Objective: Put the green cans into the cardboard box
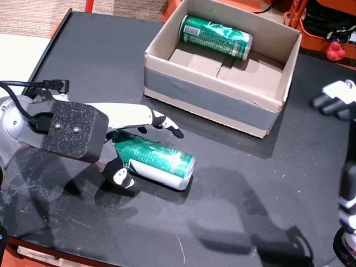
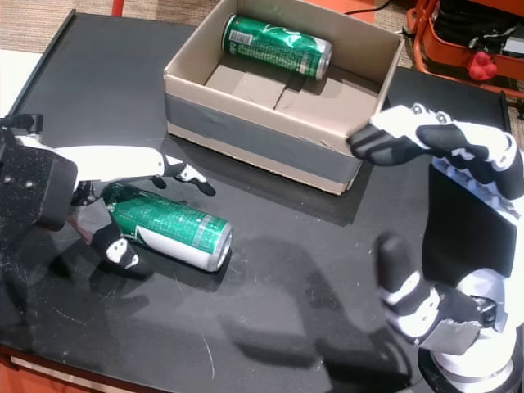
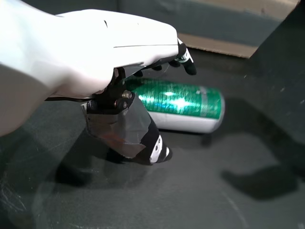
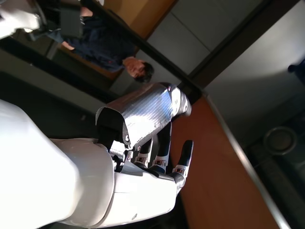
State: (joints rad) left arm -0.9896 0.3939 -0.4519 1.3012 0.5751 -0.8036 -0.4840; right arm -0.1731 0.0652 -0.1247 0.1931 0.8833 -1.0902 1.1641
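Closest under my head is my left hand, its black-patched wrist block filling the near left of the table, with the fingers stretched over the far side of a green can lying on its side and the thumb set on the near side. From the left wrist view the thumb sits just beside the can and the fingers arch above it, so I judge the hand is around the can but not yet clamped; I cannot tell whether any pad truly touches. This is the grasping step for can 2 of the 2 I can see: 1 can in the box already lies in the cardboard box, along its far wall. Next I need to close thumb and fingers firmly across the round body, since it could roll toward the box or back toward me, then lift high enough to clear the taped near wall of the box and carry it over the bare floor in front of the first can. My right hand hangs empty with its fingers apart, near the box's right corner in a head view; it is well apart from the can but close to my carrying path. A red object and orange frame stand beyond the table, out of the way.
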